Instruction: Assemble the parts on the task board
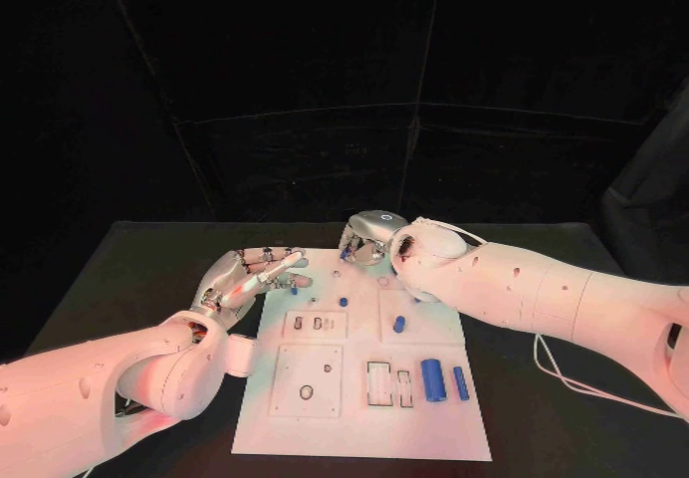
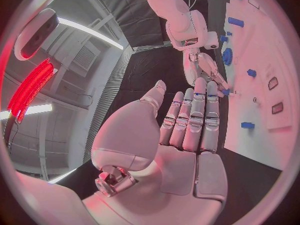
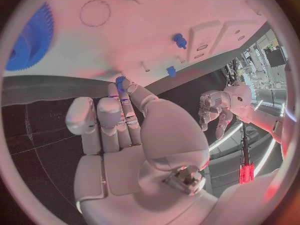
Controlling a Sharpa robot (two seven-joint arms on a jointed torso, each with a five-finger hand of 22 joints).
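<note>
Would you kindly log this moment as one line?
left robot hand: open, beside task board | right robot hand: pinching small blue part at board's far edge

L arm comes in low from the near left; left hand is open, palm up-ish, fingers straight and side by side, holding nothing. R arm reaches across from the right; right hand tips down, fingers curled, pinching a small blue part at the tips.
</note>
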